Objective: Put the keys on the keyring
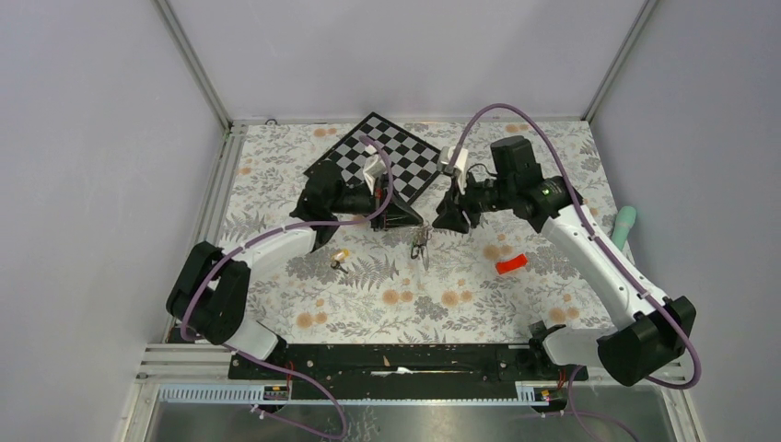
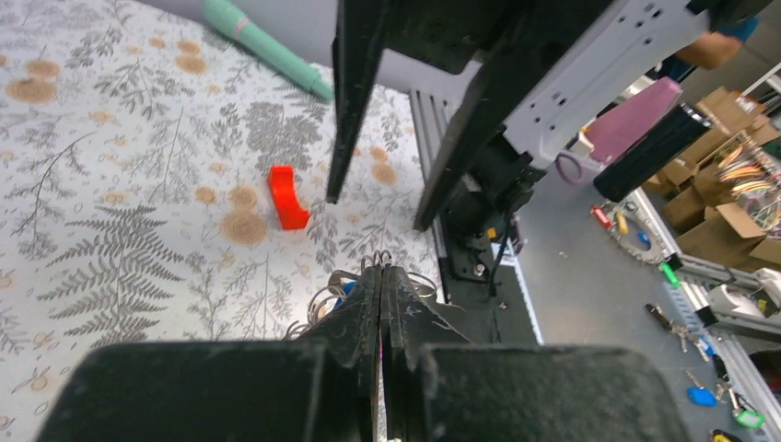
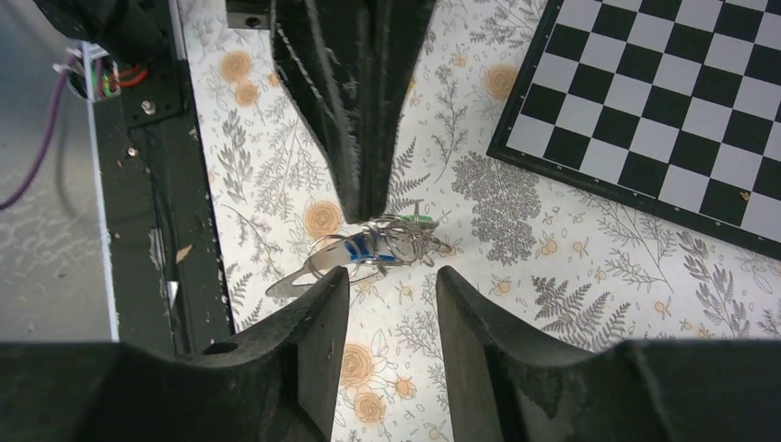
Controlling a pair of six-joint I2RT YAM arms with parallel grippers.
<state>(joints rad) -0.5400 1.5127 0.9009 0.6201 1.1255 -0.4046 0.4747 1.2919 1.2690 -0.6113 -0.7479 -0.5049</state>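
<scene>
We work over the table (image 1: 460, 304), just in front of the checkerboard (image 1: 405, 157), with both arms meeting at mid-table.

The left gripper (image 2: 380, 276) is closed tight, and wire loops spread out on both sides of its tips. We judge that it pinches the keyring (image 3: 405, 244), which hangs at the tips well above the cloth. The right gripper (image 3: 387, 295) faces it from close by with its jaws apart and nothing between them.

A blue-tagged key (image 3: 359, 249) and a green tag (image 3: 419, 219) sit bunched in the keyring, so we take those as threaded. A yellow-tagged key (image 1: 340, 257) lies loose on the cloth, near the left forearm and well apart from the bundle. A red piece (image 1: 511, 264) lies on the right side, out of our way.

To do this step well:
- We hold the left pinch firm and level so the loops do not swing.
- We grip the loose key by its tag, leaving its hole free.
- We bring it in low from the near side, clear of the left forearm.
- We steer the hole onto the split in the keyring, not into the tangle of tags.
- We go slowly. The wire is thin and springy, and a sideways knock could twist it out of the pinch.
</scene>
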